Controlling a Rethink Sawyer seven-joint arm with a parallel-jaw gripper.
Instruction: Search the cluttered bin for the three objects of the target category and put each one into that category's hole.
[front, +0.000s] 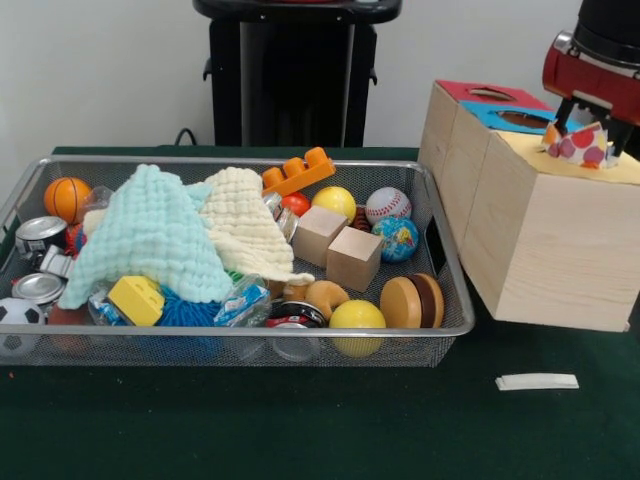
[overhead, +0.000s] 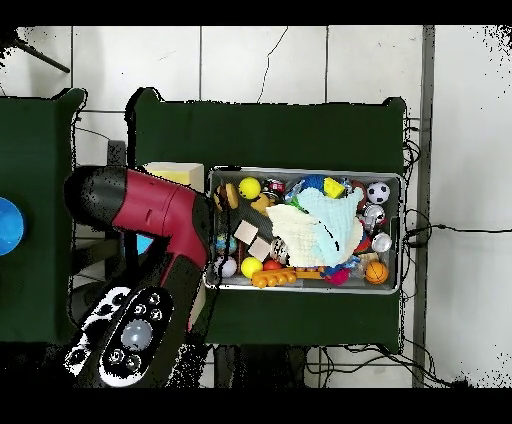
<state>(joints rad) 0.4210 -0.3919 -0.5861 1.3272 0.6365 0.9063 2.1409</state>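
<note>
My gripper (front: 590, 128) is at the top right of the front view, over the yellow top (front: 628, 172) of a pale wooden box. It is nearly wide open around a white spotted cloth (front: 580, 146), which rises in a peak and touches the yellow top. The cloth covers the hole. The wire-mesh bin (front: 447, 262) lies left of the boxes, full of clutter. No other spotted cloth shows in it. In the overhead view my red arm (overhead: 160, 212) hides the gripper and most of the boxes beside the bin (overhead: 300, 172).
A mint-green cloth (front: 150, 238) and a cream cloth (front: 245, 222) lie heaped in the bin among balls, cans, wooden blocks (front: 337, 246) and an orange brick (front: 298, 172). The blue-topped box (front: 478, 112) and red-topped box (front: 455, 92) stand behind the yellow one. A white strip (front: 537, 381) lies on the green table.
</note>
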